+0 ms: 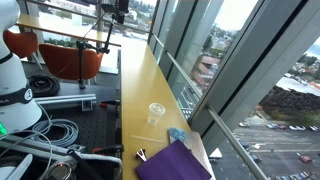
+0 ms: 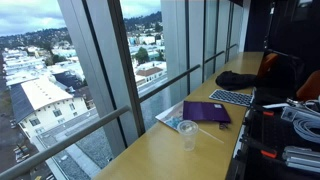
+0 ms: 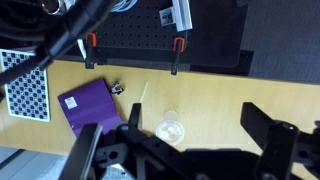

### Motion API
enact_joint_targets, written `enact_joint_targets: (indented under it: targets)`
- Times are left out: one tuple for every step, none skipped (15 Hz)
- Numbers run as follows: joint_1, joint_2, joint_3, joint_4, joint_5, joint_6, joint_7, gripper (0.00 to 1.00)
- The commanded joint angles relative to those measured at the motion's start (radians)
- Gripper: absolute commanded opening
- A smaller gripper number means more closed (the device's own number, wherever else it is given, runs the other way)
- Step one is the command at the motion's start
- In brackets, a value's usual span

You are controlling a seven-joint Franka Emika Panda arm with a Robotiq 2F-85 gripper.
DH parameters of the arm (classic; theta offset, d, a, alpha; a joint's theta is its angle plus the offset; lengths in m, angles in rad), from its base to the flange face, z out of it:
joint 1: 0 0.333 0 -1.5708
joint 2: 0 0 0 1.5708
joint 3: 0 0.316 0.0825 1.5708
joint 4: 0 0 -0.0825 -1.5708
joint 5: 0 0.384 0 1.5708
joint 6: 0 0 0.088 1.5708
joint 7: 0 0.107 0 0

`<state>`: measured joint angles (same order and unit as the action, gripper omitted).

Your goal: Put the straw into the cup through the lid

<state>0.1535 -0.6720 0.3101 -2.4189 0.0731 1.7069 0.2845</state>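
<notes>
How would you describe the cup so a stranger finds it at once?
Find the long wooden counter along the window. Near a purple folder stands the cup. It is the only clear, upright thing there; the folder lies flat.

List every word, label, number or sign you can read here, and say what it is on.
No text can be read anywhere in these views.
purple folder: small white label on the cover, no lettering visible.
clear cup: no print visible.
checkered board: pattern only, no characters.
keyboard: key legends too small to read.
</notes>
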Motion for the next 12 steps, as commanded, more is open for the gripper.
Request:
enact_joint_targets:
  targets:
    - [0.009,0.002,-0.006,0.004,-0.004,-0.002,0.005,1.0]
    - [0.008,0.002,-0.006,0.006,-0.004,-0.002,0.005,1.0]
    - [0.008,0.002,-0.006,0.006,-0.004,-0.002,0.005,1.0]
    - [0.008,0.002,-0.006,0.006,-0.004,-0.002,0.005,1.0]
    - [0.008,0.002,-0.006,0.006,-0.004,-0.002,0.005,1.0]
    - [-0.001,0.004,-0.005,-0.014,-0.022,0.033,0.004,1.0]
    - [-0.011,0.002,-0.004,-0.036,-0.043,0.073,0.007,1.0]
    - [-0.02,0.003,-0.007,-0.058,-0.061,0.122,0.008,1.0]
    - [-0.034,-0.001,-0.006,-0.099,-0.089,0.218,0.017,1.0]
    - [-0.043,0.001,-0.008,-0.133,-0.114,0.3,0.02,1.0]
    - [-0.059,0.007,-0.008,-0.169,-0.141,0.391,0.033,1.0]
    - [-0.075,0.014,-0.008,-0.202,-0.167,0.475,0.047,1.0]
